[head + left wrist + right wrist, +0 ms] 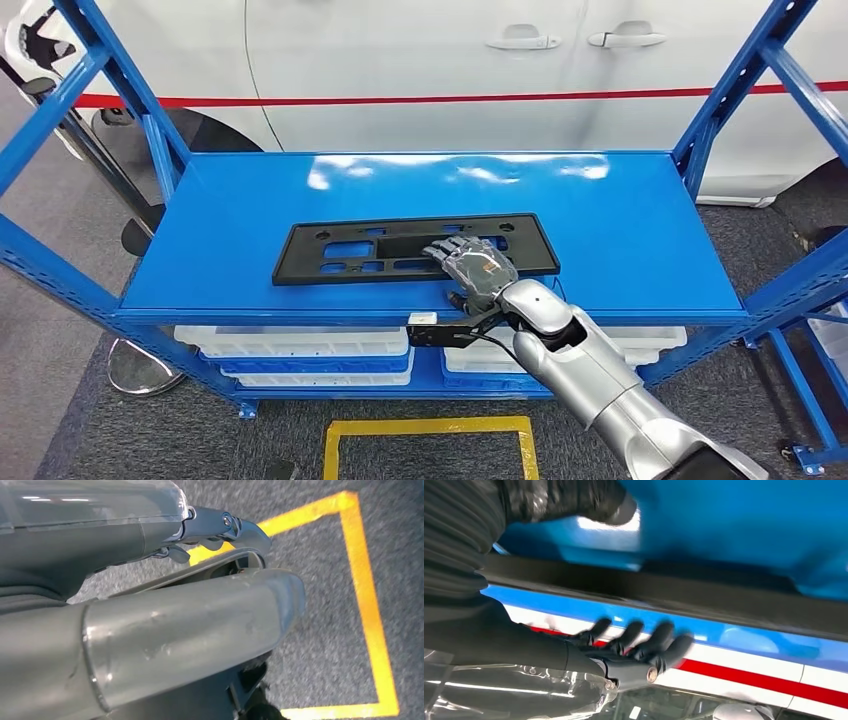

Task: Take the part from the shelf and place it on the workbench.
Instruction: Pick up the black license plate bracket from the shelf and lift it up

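Observation:
The part (380, 250) is a flat black rectangular plate with cut-outs, lying on the blue shelf (620, 230) near its front edge. My right hand (472, 266) lies over the plate's right front portion, fingers pointing mostly to the left. In the right wrist view the plate's dark edge (684, 592) runs between the thumb (589, 500) and the spread fingers (644, 642), which stand a little apart from it, so nothing is gripped. My left hand (220, 525) hangs low over the floor beside my body; how its fingers lie is unclear.
Blue uprights (745, 75) frame the shelf on both sides. White bins (300, 350) sit on the lower level. A white car (450, 70) stands close behind. A yellow square (430, 445) marks the grey carpet, and a round stand base (140, 370) sits at the left.

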